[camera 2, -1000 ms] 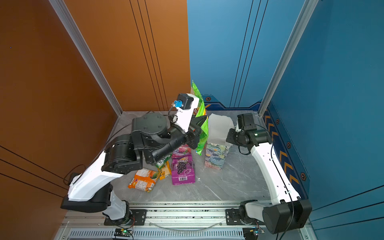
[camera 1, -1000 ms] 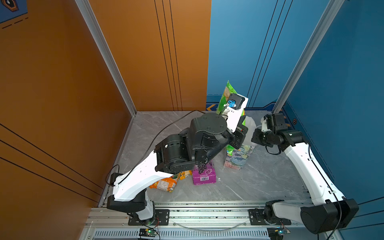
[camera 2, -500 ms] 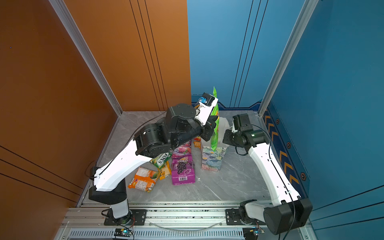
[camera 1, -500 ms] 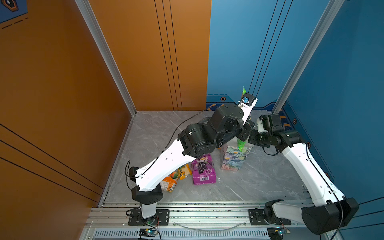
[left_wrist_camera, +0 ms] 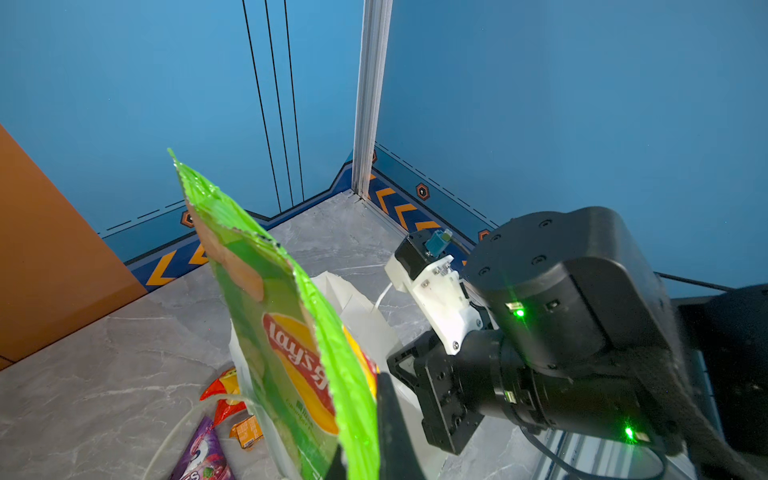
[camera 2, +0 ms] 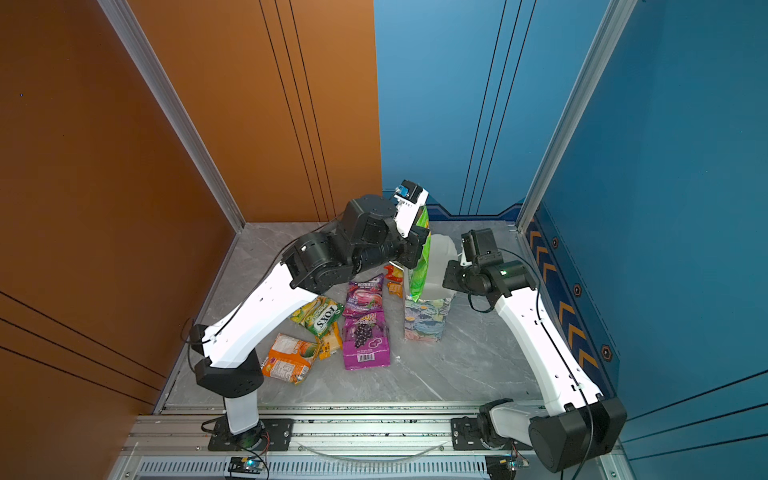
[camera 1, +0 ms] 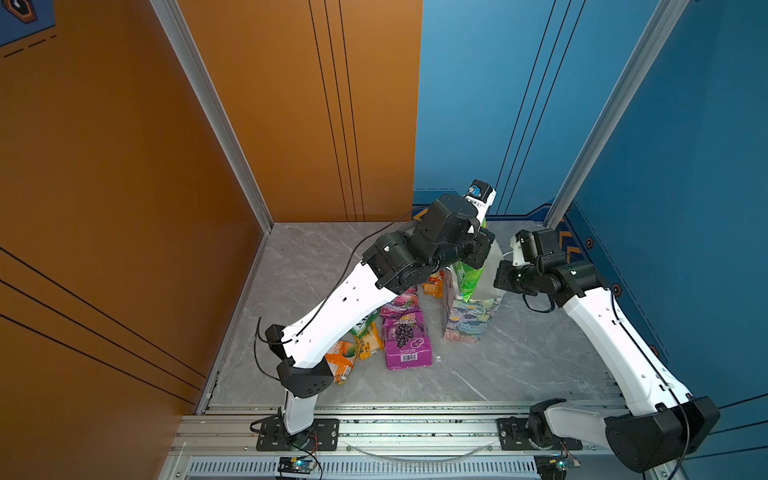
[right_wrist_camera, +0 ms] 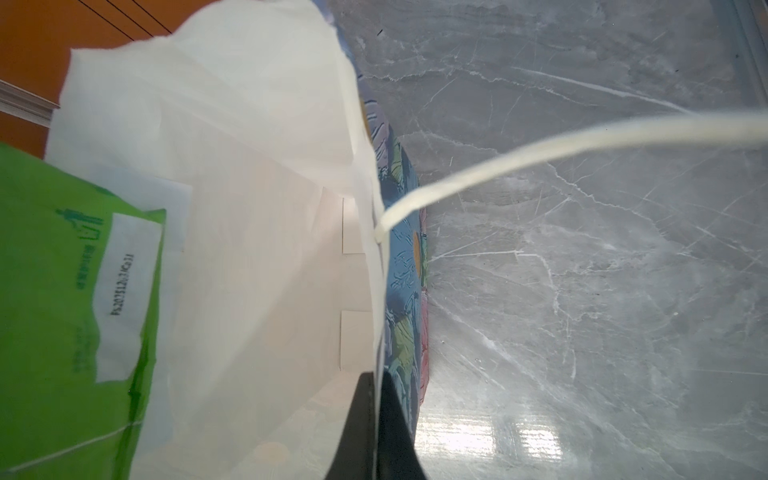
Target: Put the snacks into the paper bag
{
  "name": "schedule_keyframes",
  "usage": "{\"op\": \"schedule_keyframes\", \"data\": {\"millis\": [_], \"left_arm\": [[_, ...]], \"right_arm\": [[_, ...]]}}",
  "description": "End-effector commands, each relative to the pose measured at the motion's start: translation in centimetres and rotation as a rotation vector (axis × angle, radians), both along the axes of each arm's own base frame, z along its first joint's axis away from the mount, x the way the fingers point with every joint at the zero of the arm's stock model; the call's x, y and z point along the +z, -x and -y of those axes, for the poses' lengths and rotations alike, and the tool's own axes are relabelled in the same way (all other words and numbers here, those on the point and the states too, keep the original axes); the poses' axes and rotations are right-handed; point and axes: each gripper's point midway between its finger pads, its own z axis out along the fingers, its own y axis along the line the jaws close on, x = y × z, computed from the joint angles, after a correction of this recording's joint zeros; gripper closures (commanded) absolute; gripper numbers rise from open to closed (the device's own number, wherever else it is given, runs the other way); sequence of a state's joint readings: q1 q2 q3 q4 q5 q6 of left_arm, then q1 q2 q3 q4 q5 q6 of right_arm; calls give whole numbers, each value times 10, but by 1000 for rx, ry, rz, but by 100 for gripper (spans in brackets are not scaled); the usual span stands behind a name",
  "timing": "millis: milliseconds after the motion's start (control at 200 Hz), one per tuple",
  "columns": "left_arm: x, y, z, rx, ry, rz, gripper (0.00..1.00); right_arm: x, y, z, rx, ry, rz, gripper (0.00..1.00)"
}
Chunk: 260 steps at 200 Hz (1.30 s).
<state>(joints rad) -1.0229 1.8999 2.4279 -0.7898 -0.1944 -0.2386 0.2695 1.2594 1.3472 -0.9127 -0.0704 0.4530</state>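
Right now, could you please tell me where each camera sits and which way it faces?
Top views: high over the front rail, looking down; left arm and right arm show.
Left wrist: on the left arm, facing the green crisps bag in the left gripper; the right arm shows.
Right wrist: on the right arm, looking past the right gripper into the paper bag.
Shared: all show both bags.

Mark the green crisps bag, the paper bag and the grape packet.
green crisps bag (left_wrist_camera: 293, 355): in the left wrist view, its logo.
paper bag (camera 2: 426, 321): in a top view, printed side.
grape packet (camera 2: 366, 340): in a top view, purple front.
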Motion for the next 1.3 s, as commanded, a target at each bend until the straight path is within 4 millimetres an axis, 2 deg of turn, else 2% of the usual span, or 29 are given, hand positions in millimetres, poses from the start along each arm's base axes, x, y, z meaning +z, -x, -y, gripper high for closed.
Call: {"op": "schedule_keyframes", "data": {"millis": [0,180,370,476,626,846,1076,1297], "left_arm": [[0,-14,1,-5,44,-36,100],[7,-31,8,-33,87,-36,100],[-3,-50,7,-9,84,-50,100],[-15,-53,6,-7,52,-61,100],[-33,-47,2,-10,-12,-74,100],[-59,-26,-5,-23,-105,-90,100],[-77,-13,-21,8,-75,-143,100],[-109,-5,-37,65,-86,-234,100]], "right_arm": [[-2,5,1,-17,15,-2,100],[-1,6,-1,-13,26,5,100],[1,5,-2,-12,39,5,100],[2,4,1,-18,57,1,100],[6,2,14,-58,93,9,100],[9,-6,27,-110,94,4,100],[8,-11,28,-141,76,-12,100],[8,-11,27,-158,61,-17,100]]}}
